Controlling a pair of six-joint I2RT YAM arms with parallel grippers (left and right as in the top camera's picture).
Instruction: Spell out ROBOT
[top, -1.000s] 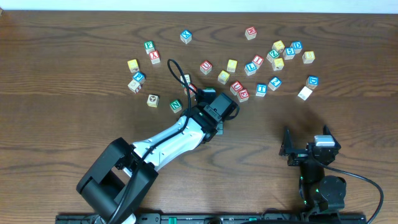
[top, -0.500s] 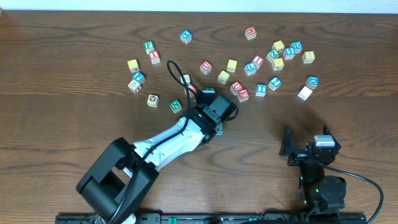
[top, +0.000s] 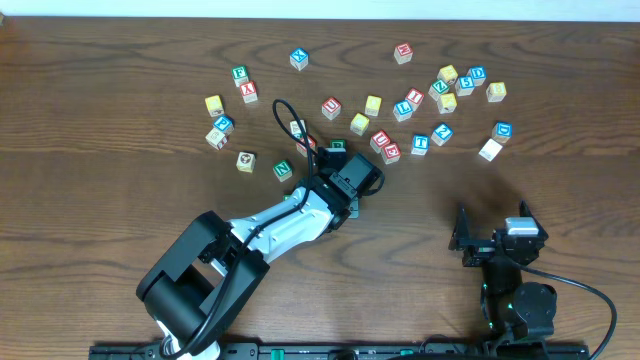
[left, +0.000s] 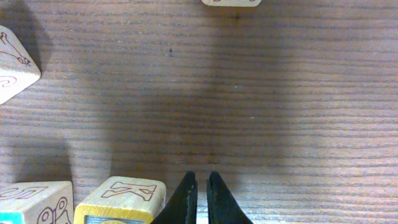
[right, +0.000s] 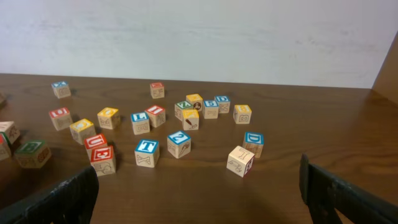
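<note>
1. Overhead: letter blocks (top: 373, 104) lie scattered loose over the far half of the bench (top: 110, 180), thickest at the far right, with a smaller bunch at the far left. The left arm (top: 290, 215) reaches in diagonally from the near-left, its wrist sitting at the near edge of the middle blocks. Its fingers are hidden under the wrist here. The right claw (top: 492, 225) is parked near-right, well apart from the blocks, with its fingers spread. The blue-topped T block (top: 420, 143) sits in the right bunch.
2. Left wrist: the left claw (left: 200, 186) has its tips almost together with only a thin slit between them, gripping nothing, over bare wood. The yellow-edged K block (left: 124, 198) is just beside the left tip; can't tell if they touch. More blocks are cut off at the left, bottom-left and top edges.
3. Right wrist: the right claw (right: 198, 174) is wide apart and has nothing between its fingers. The blocks are spread out ahead of it, and the T block (right: 147, 151) is in the front row, flat on the bench.
</note>
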